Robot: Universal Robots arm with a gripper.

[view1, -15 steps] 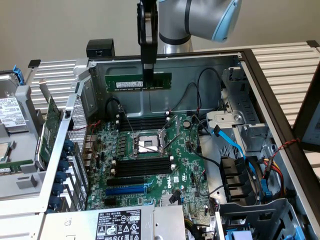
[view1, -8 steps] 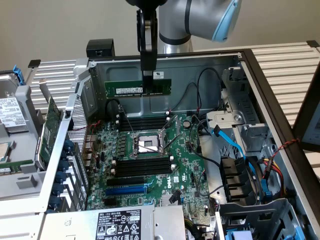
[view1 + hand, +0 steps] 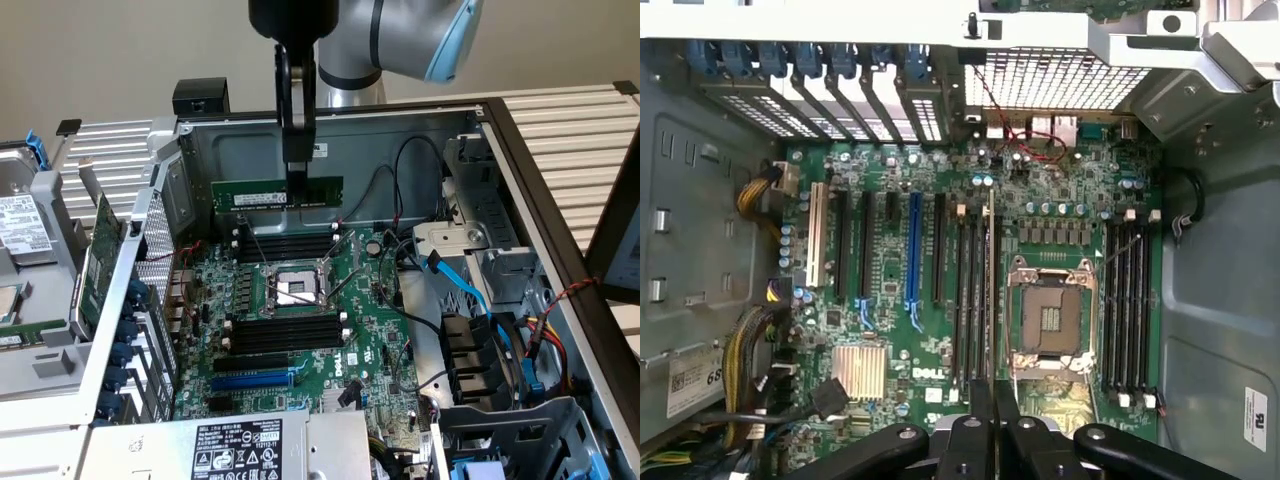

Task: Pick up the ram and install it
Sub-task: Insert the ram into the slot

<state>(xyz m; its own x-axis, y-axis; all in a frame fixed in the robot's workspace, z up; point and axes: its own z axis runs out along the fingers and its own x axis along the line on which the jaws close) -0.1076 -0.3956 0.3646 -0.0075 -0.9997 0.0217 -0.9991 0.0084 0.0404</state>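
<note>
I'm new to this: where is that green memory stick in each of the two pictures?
Exterior view: the ram, broadside, upper middle, held by the gripper.
Wrist view: the ram shows edge-on, a thin strip running out from the gripper.
Shared landmark: the CPU socket.

Green ram (image 3: 250, 195), horizontal, aloft

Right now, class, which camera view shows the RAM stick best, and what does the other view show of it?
The exterior view: the RAM stick hangs broadside in the pincer above the motherboard, green face and white label visible. The wrist view shows it edge-on, a thin strip between the pincer's tips.
</note>
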